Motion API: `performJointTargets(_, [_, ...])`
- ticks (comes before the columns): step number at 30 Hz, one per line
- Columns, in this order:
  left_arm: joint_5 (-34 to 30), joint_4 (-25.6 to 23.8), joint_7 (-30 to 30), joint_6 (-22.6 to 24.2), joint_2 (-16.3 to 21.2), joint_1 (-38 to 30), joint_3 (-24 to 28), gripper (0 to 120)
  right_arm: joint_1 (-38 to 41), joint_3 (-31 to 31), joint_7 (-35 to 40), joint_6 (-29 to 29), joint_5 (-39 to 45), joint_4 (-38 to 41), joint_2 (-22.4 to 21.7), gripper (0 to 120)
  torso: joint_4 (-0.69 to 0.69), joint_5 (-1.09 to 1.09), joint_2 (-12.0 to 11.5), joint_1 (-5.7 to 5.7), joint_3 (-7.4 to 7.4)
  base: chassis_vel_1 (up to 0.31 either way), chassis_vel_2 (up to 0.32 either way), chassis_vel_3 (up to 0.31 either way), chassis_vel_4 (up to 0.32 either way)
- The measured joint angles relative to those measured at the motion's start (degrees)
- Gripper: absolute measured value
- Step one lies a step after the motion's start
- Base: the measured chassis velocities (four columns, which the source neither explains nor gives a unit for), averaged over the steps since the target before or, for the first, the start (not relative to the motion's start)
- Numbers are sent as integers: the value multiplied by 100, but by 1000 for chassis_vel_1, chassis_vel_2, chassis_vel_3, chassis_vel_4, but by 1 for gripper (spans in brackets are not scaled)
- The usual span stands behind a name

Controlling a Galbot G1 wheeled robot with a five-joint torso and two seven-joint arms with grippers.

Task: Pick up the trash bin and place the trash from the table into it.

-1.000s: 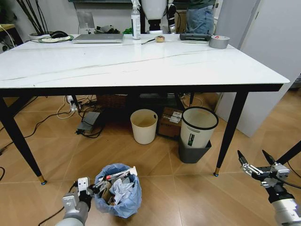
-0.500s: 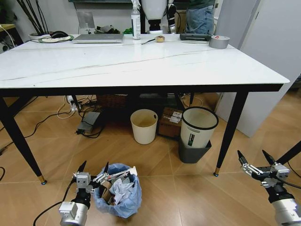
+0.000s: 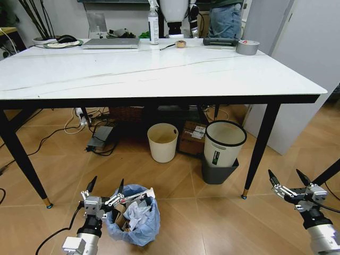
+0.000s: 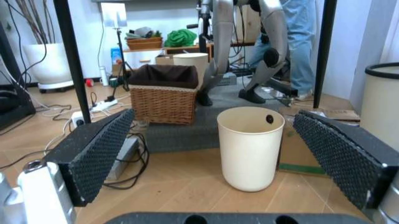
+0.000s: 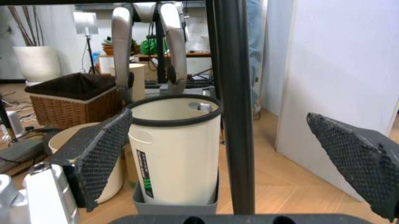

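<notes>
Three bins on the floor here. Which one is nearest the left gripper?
The trash bin with the light-blue bag liner, right beside the open left gripper. The cream bucket and the black-rimmed white bin stand farther back under the table.

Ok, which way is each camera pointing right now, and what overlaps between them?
Head view: high, looking down at the white veined table, the blue-bagged trash bin, both open pincers: left pincer, right pincer.
Left wrist view: floor level, facing under the table at the cream round bucket, between its own pads.
Right wrist view: floor level, facing the white black-rimmed bin.
Shared: the bucket and the white bin.
</notes>
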Motion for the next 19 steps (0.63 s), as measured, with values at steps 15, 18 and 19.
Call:
performJointTargets(15, [-15,0,-2,34,0,-5,1,100,0,0,0,0,0,0,0,100,0,0,0,0,0,0,0,0,0])
performJointTargets(18, [-17,-1,-3,36,0,-6,1,100,0,0,0,0,0,0,0,100,0,0,0,0,0,0,0,0,0])
performJointTargets(19, [-18,-1,-3,37,0,-6,1,100,0,0,0,0,0,0,0,100,0,0,0,0,0,0,0,0,0])
